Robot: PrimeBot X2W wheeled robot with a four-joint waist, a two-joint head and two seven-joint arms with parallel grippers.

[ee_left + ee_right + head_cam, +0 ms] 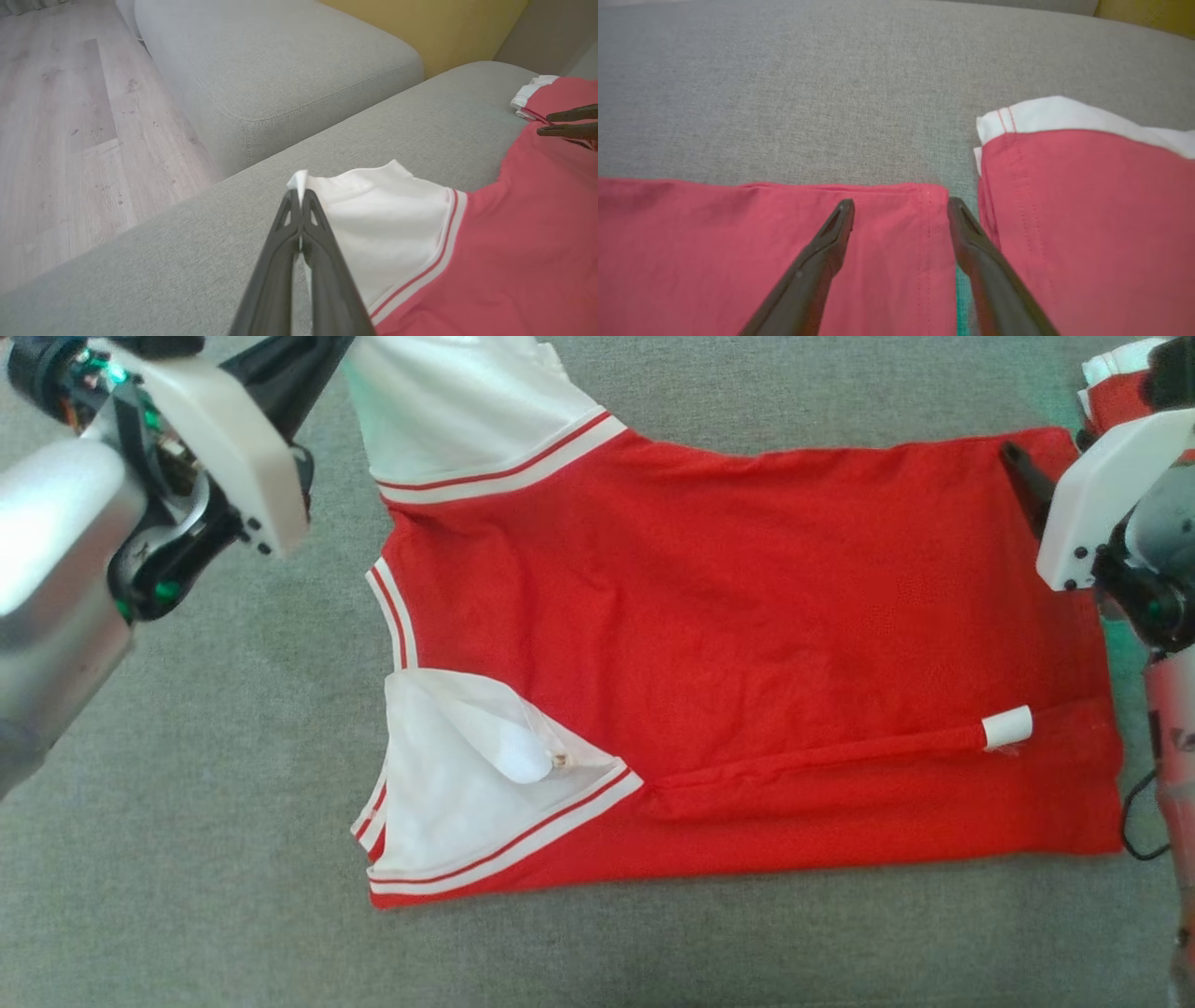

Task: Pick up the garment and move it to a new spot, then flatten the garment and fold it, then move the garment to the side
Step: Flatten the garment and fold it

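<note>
- The garment [747,616] lies spread on the grey sofa [233,896], collar end toward my left and hem toward my right. I take the pickup, the move and most of the flattening as done.
- The near sleeve [448,775] is turned in over the red body, and a long crease runs from it toward the hem. That reads to me as the near-side fold already made.
- My left gripper [301,198] has its fingers pressed together, pinching the outer edge of the far white sleeve [383,219].
- My right gripper [902,205] has its fingers spread wide and holds nothing. The tips straddle the far hem corner [931,193], low over the cloth; I cannot tell whether they touch it.
- Left to do, as I judge it: grip that corner, bring the far side over, fold again, then set the garment aside.
- Edges: a second red-and-white garment [1064,210] sits just beside the hem corner, with only a narrow strip of sofa between, so room on the right is tight.
- Beyond the pinched sleeve, the sofa ends at a seam against another cushion [280,70], with wooden floor [60,140] past it.
- Bare sofa lies along the near side and out past the collar.
</note>
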